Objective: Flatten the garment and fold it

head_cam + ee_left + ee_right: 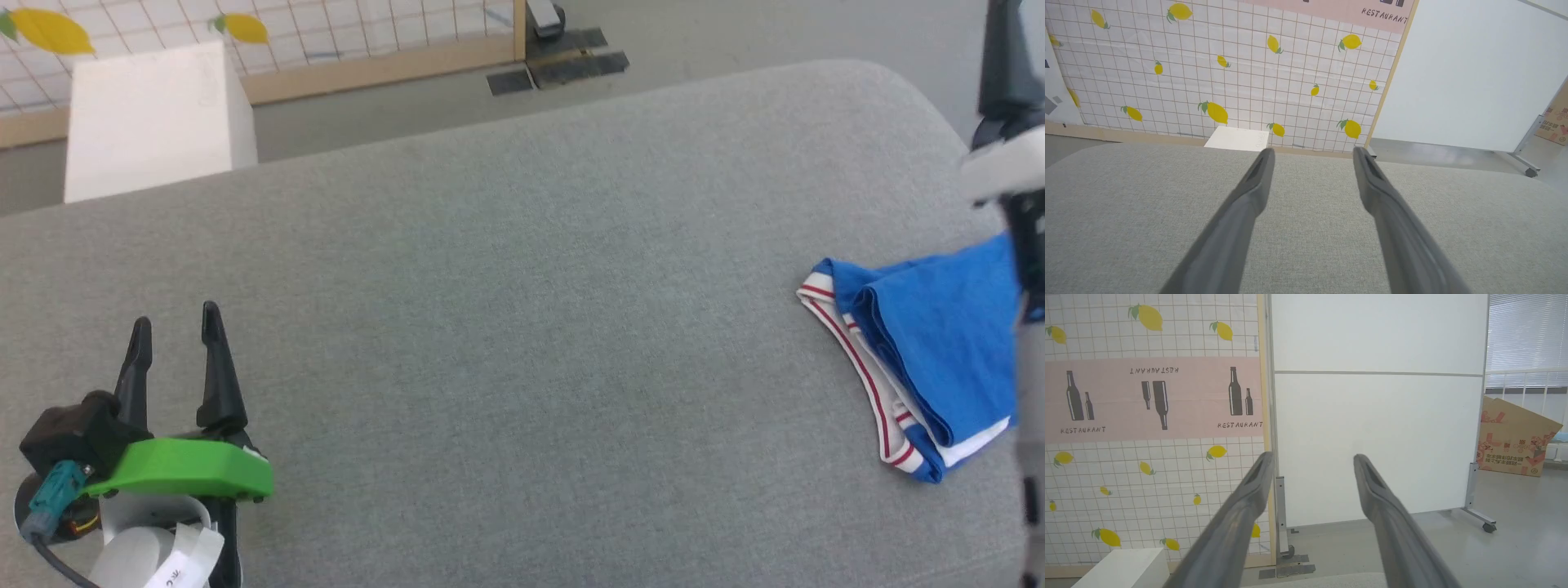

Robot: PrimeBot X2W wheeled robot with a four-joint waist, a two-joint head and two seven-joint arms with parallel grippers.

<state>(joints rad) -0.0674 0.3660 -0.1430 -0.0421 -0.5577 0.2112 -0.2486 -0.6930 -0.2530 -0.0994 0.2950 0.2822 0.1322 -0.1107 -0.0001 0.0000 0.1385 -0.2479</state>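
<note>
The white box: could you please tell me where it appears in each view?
Head view: box at upper left, beyond the table.
Left wrist view: box at centre, just past the table's far edge.
Right wrist view: box at bottom left.
Shared landmark: the lemon wall right behind it.

**Setting:** staged indoor test room, lab-like.

**Evidence:**
- printed lemon-pattern backdrop (1208, 73) in a wooden frame
- pink banner (1151, 400) with bottle shapes and the word RESTAURANT
- plain white partition (1376, 437) on a metal foot with a castor (1486, 527)
- bare grey floor (1453, 555) with black tape patches (563, 69)
- cardboard box (1515, 445) below slatted window blinds (1527, 330)
- grey cloth-covered counter (522, 327), with a white block (155, 122) beyond it
</note>
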